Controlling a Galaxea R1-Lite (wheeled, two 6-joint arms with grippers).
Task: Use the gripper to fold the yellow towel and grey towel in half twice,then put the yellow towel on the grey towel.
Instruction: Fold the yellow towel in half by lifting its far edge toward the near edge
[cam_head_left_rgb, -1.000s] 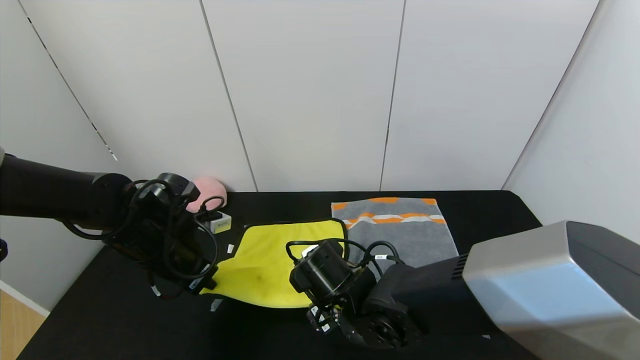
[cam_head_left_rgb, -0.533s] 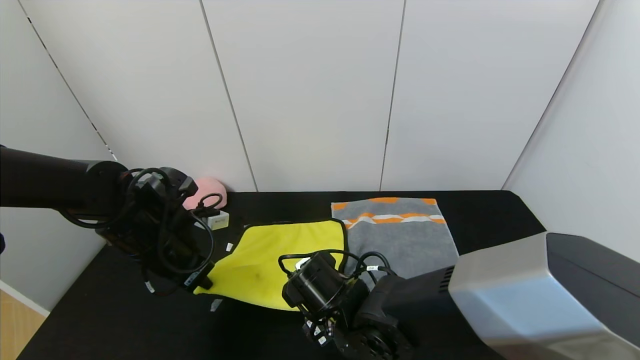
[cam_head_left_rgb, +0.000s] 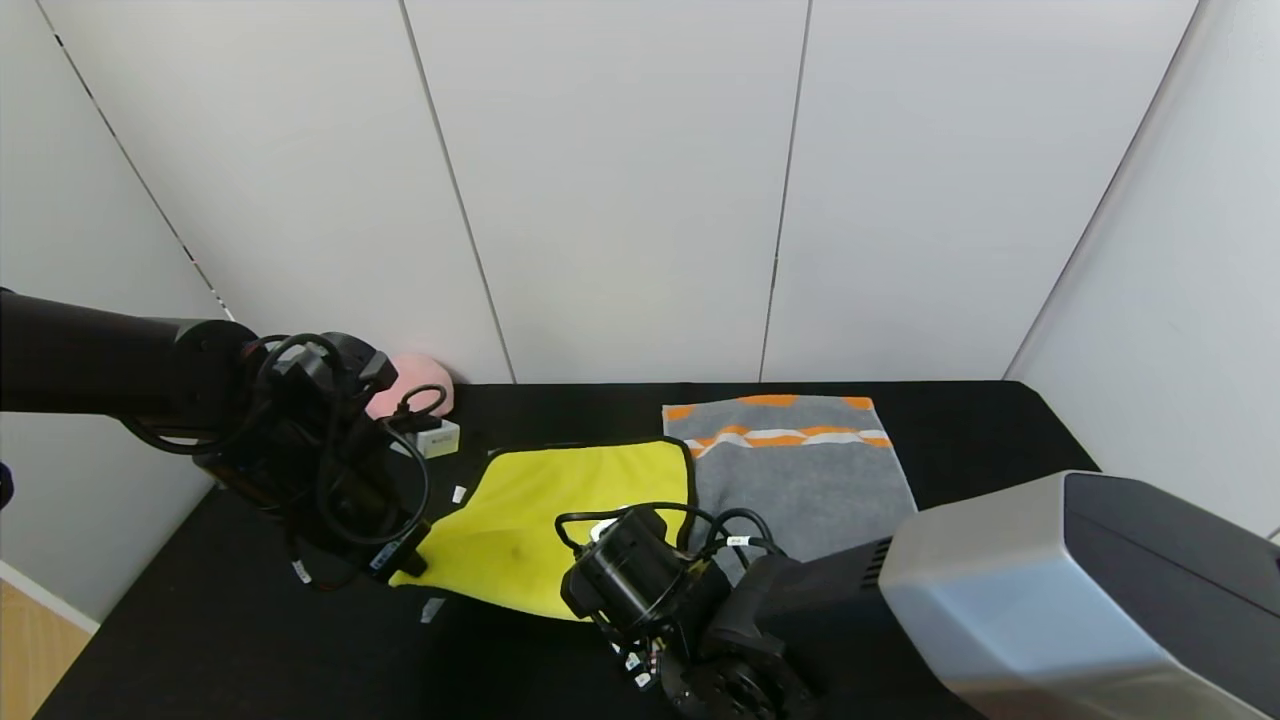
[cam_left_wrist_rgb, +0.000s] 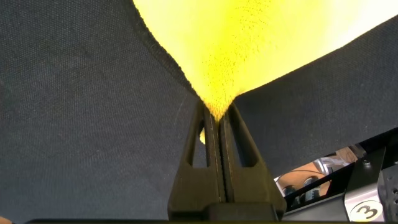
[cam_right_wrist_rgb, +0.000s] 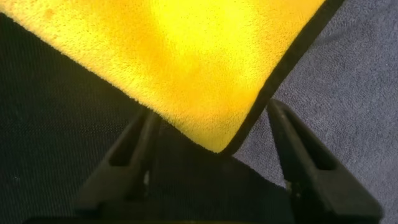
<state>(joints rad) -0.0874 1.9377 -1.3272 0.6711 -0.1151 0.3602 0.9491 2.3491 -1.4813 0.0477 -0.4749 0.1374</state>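
The yellow towel (cam_head_left_rgb: 560, 510) lies on the black table, its right edge overlapping the grey towel (cam_head_left_rgb: 810, 470), which has orange and white stripes at its far end. My left gripper (cam_head_left_rgb: 405, 565) is shut on the yellow towel's near left corner (cam_left_wrist_rgb: 214, 102). My right gripper (cam_head_left_rgb: 640, 625) is open at the towel's near right corner (cam_right_wrist_rgb: 217, 134); one finger (cam_right_wrist_rgb: 134, 146) is over the black table and the other finger (cam_right_wrist_rgb: 298, 146) over the grey towel (cam_right_wrist_rgb: 348, 93).
A pink object (cam_head_left_rgb: 415, 385) and a small white box (cam_head_left_rgb: 435, 438) sit at the table's back left. Small white labels (cam_head_left_rgb: 432, 608) lie on the black table (cam_head_left_rgb: 250, 640). White wall panels stand behind.
My left gripper has pulled the yellow towel's left corner slightly left. My right arm has moved left and nearer, onto the near right corner.
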